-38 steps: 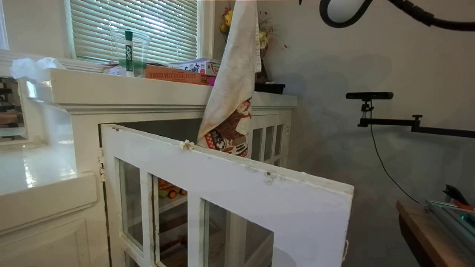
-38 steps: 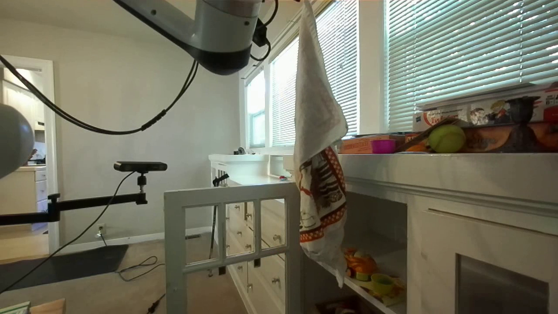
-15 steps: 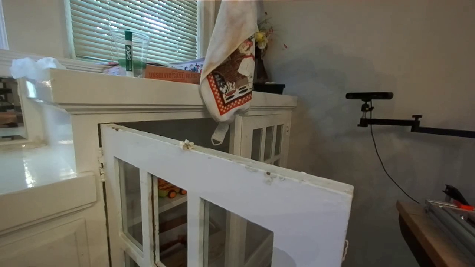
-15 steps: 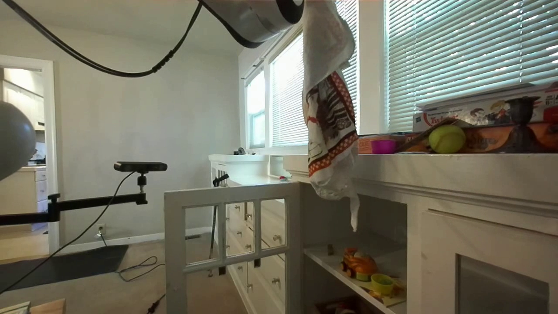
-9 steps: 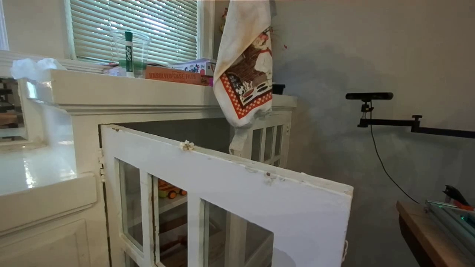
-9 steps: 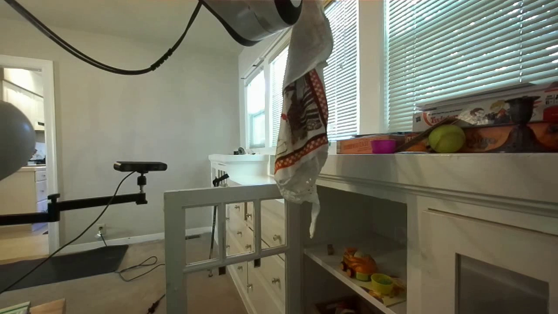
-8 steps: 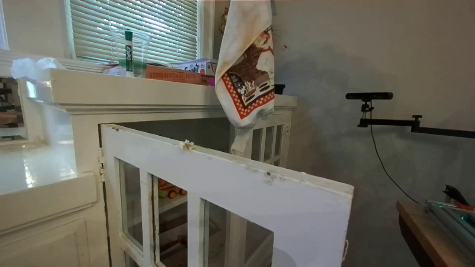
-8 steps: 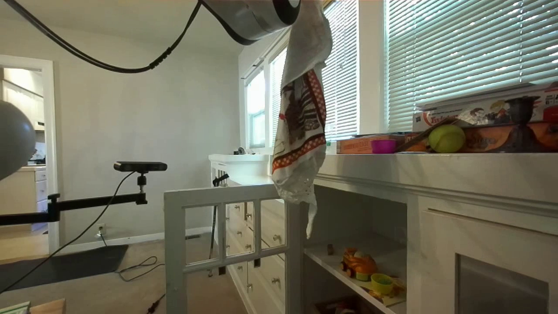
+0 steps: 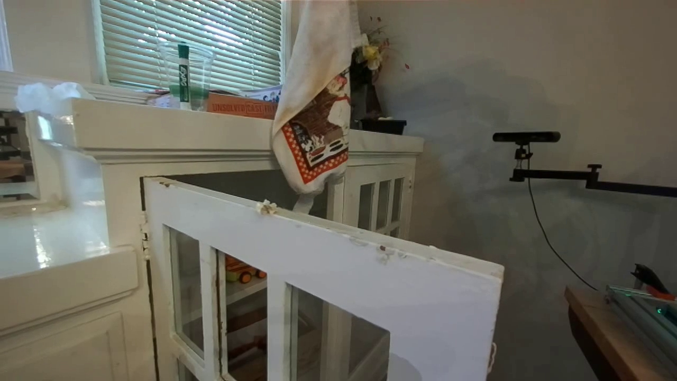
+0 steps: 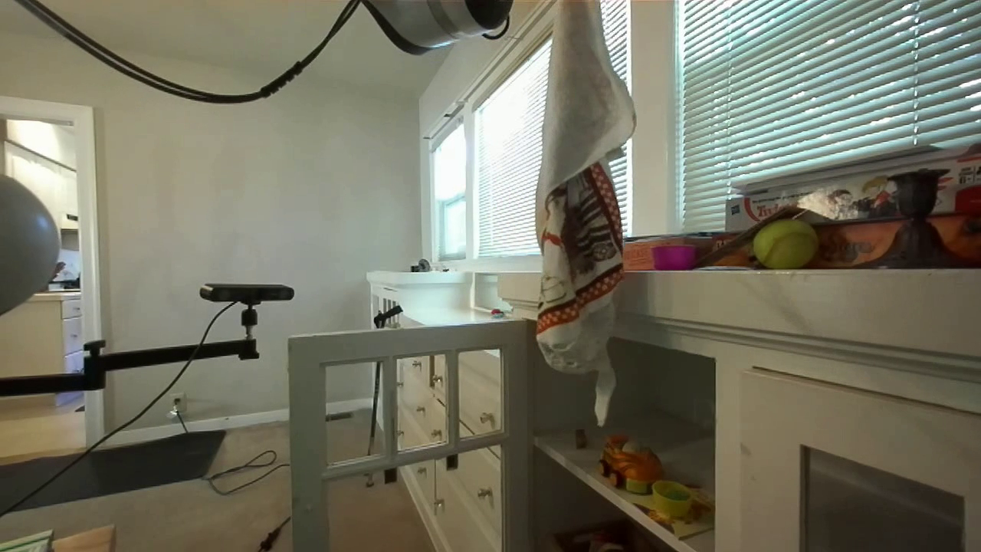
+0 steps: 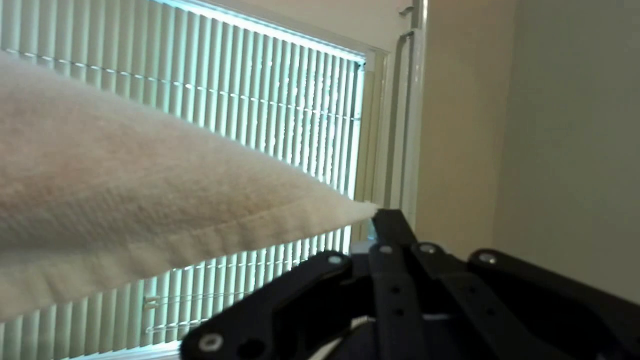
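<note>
Backdrop: white slatted window blinds [image 11: 240, 75], plain grey-beige wall [image 9: 529, 84], built-in white-painted cabinetry [image 9: 121, 211].

Gripper [image 11: 392, 217]: black, two-fingered, jaws clenched; your wrist view shows it pinching one corner of an off-white cloth towel [image 9: 317, 100] with red checked border and printed chef. Both exterior views crop the gripper out above.

Towel position: hanging in front of the cabinet's opening, narrow tail partly hidden behind an open white wooden door with glass panes [image 9: 338, 264]. Whether cloth and door touch, you cannot tell.

Door top: one small cream-coloured crumpled lump [image 9: 266, 207].

White-painted ledge [image 9: 185, 127]: orange flat cardboard box [image 9: 240, 106], bright pink plastic cup [image 10: 674, 257], yellow-green tennis ball [image 10: 785, 244], dark vase [image 9: 373, 103] of flowers.

White shelf inside [image 10: 558, 445]: orange toy vehicle [image 10: 632, 460], lime-green round cup [image 10: 672, 499].

Risks, by judgement: your hold is a corner only, so a tail snagged on the door's edge could drag the towel free. Swinging sideways too low could sweep the pink cup off or tip the vase. Quick travel would set loose cloth swaying, and your wrist view, showing just its upper part, would give little warning of a catch below.
</note>
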### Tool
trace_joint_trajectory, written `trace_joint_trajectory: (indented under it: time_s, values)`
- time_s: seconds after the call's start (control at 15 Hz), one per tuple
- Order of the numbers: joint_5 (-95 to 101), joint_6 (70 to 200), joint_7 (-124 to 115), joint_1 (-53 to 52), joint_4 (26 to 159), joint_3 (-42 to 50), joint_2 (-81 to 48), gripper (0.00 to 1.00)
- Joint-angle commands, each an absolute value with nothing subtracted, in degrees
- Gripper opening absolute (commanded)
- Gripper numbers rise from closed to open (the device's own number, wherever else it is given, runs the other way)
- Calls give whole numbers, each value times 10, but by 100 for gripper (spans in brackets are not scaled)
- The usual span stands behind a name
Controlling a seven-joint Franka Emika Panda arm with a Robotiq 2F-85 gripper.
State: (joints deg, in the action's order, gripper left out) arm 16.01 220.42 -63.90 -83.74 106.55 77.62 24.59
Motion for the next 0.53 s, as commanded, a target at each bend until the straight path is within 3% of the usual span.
trace_joint_trajectory:
  time_s: [0.0,0.47]
  values:
    - [95,2115,-547,-761,1076,712,235,0]
    - [-34,1926,-361,-569,1056,580,169,0]
